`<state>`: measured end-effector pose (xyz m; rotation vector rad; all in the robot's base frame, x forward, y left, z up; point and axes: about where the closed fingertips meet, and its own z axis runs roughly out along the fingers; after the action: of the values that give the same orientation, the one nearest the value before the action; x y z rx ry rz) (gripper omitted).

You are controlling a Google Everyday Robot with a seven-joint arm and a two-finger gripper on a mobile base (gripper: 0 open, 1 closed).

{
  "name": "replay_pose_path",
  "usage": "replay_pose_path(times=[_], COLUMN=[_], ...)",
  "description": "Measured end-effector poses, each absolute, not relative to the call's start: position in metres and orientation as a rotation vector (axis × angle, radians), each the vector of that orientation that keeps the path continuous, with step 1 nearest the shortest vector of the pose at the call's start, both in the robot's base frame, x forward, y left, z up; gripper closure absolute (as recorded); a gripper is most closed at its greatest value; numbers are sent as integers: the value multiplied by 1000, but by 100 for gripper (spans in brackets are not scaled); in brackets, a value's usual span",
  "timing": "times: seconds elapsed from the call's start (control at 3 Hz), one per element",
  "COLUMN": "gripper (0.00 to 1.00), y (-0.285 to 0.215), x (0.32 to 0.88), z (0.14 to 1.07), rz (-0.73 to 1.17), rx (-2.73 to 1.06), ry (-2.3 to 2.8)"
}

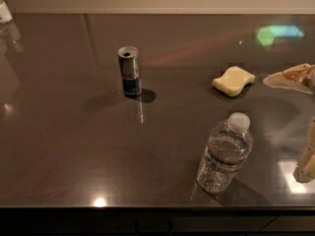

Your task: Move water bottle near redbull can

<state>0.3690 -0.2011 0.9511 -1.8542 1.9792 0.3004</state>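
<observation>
Water bottle, small, clear ribbed plastic with a white screw cap and a thin dark label band: in the camera view it stands upright on the dark glossy table, in the near right part of the surface, with nothing touching it. The redbull can, a slim silver-and-blue metal drink can with a silver pull-tab top, stands upright well apart from the water bottle, farther back and to the left, casting a short shadow to its right. Between the two in depth, but off to the right, a pale yellow rounded sponge lies flat on the table. Just right of the sponge, at the frame's edge, is one of the gripper's fingers. A small white object sits at the far left corner, cut off by the frame.

The gripper, a beige piece only partly in view, is at the right edge of the frame, well above the table and to the right of the water bottle, apart from it. It grasps nothing that can be seen, and it is released.
</observation>
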Motion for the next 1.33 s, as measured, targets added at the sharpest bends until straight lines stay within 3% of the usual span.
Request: replay_pose_path(times=[1.33], gripper=[0], y=[-134], x=[344], z=[937], rz=[525], rx=[-1893], ry=[1764])
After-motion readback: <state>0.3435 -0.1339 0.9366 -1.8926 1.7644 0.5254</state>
